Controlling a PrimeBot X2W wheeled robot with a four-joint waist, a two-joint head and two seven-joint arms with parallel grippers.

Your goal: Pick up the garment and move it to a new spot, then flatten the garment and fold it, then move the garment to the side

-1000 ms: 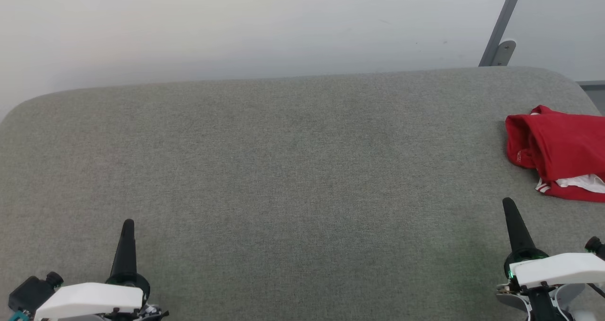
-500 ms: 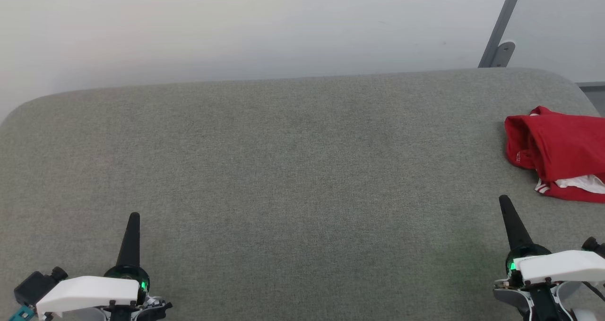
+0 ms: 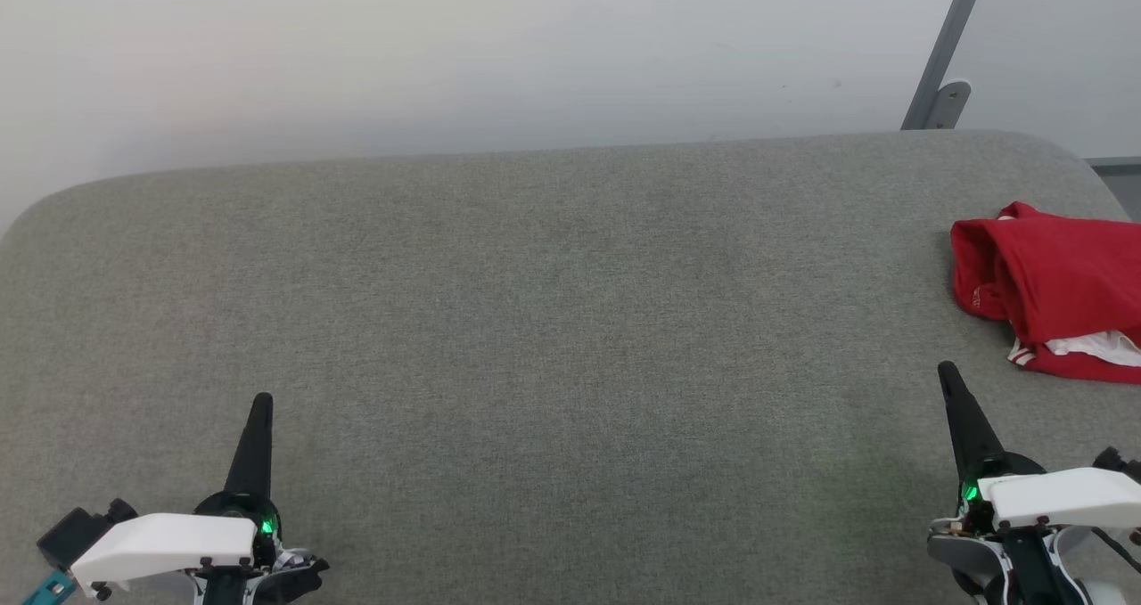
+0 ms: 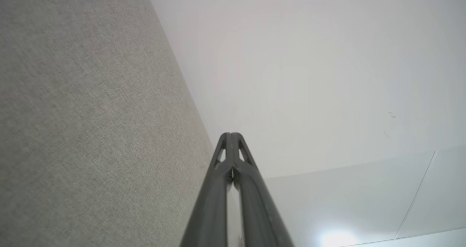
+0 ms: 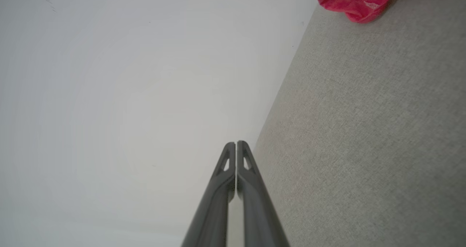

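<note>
The garment lies bunched at the far right edge of the counter, ahead of and outward from the right claw, which is much nearer than the left claw; both claws are pressed together and empty.

The garment is lying crumpled at the far right of the grey padded surface, with some white cloth showing at its near edge. The left gripper and the right gripper are pointing forward from the near corners, each with fingers pressed together and holding nothing. The right one is staying near the garment but apart from it.
</note>
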